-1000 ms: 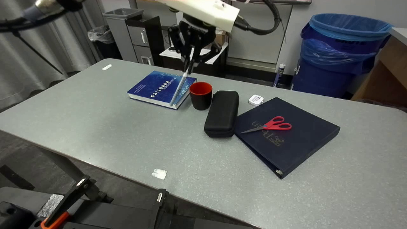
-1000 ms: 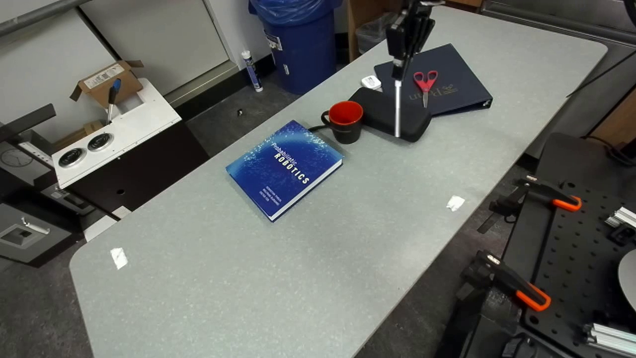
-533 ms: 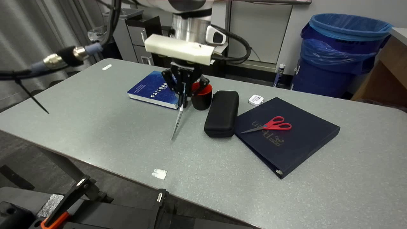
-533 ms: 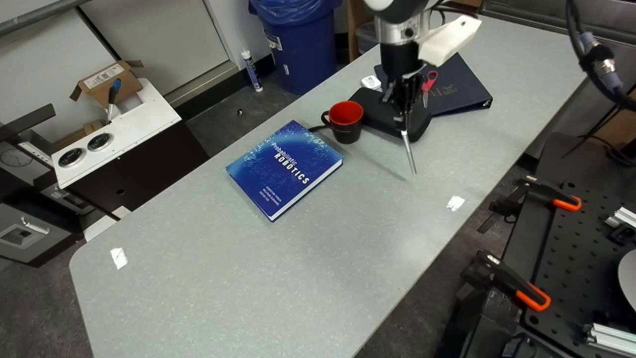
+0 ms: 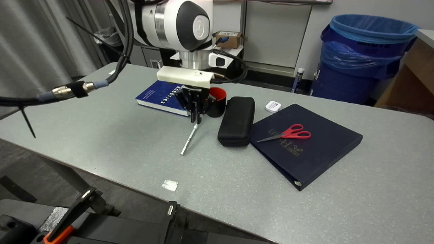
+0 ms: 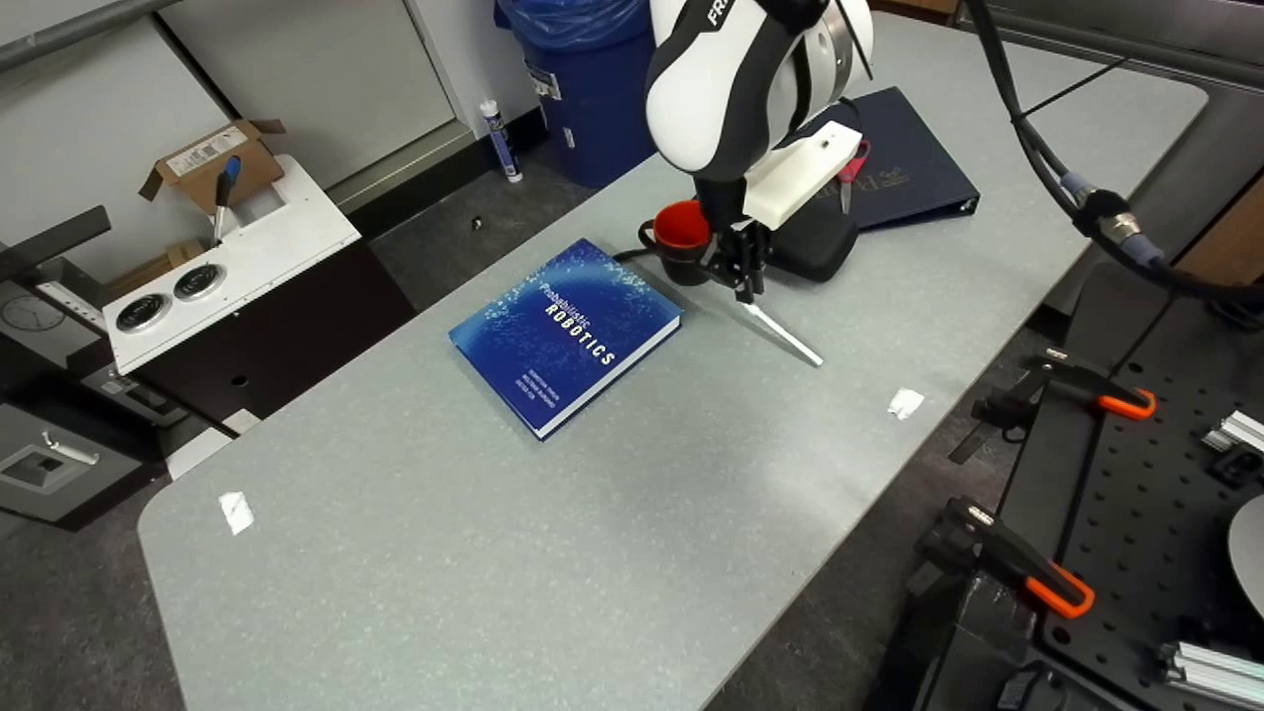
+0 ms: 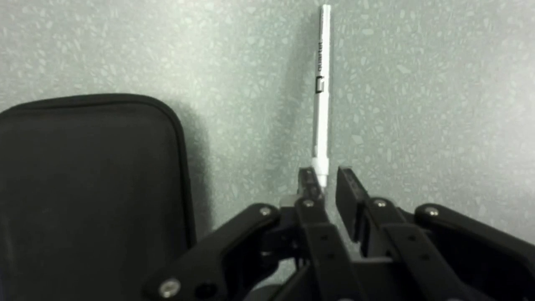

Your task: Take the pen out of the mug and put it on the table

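The white pen (image 5: 189, 140) slants down to the grey table (image 5: 115, 145) in front of the mug; it also shows in an exterior view (image 6: 787, 336) and in the wrist view (image 7: 322, 104). My gripper (image 7: 325, 169) is slightly open at the near end of the pen. A gap shows between the jaws; the pen's tip sits by one finger and the other stands apart from it. The gripper is low over the table in both exterior views (image 5: 196, 121) (image 6: 748, 298). The red-lined dark mug (image 5: 218, 94) stands upright just behind the gripper, partly hidden by it.
A black case (image 5: 237, 120) lies beside the mug, close to the gripper. A blue book (image 6: 568, 336) lies on the mug's other side. A navy folder (image 5: 325, 135) bears red scissors (image 5: 295, 132). A small white box (image 5: 273, 106) lies behind the folder.
My gripper has come down in front of the mug. The pen, held tilted in the jaws before, is still tilted, and the jaws have parted.
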Action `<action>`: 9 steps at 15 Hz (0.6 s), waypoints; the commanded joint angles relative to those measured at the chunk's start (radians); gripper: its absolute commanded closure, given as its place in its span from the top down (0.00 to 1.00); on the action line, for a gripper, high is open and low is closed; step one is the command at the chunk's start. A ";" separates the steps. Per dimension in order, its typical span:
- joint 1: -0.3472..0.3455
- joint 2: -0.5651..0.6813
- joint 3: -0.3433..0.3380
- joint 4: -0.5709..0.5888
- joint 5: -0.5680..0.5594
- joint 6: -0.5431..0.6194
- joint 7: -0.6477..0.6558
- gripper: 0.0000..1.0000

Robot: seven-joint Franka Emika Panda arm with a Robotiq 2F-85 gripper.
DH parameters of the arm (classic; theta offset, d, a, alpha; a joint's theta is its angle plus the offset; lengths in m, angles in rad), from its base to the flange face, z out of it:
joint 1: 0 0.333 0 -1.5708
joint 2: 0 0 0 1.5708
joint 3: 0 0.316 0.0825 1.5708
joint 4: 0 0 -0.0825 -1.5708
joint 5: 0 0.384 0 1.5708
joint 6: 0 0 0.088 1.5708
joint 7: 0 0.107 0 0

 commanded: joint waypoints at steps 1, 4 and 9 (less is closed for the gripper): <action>0.017 0.017 -0.018 0.029 -0.029 0.041 0.044 0.51; 0.012 0.009 -0.013 0.029 -0.021 0.046 0.043 0.75; 0.013 0.011 -0.014 0.042 -0.021 0.030 0.051 1.00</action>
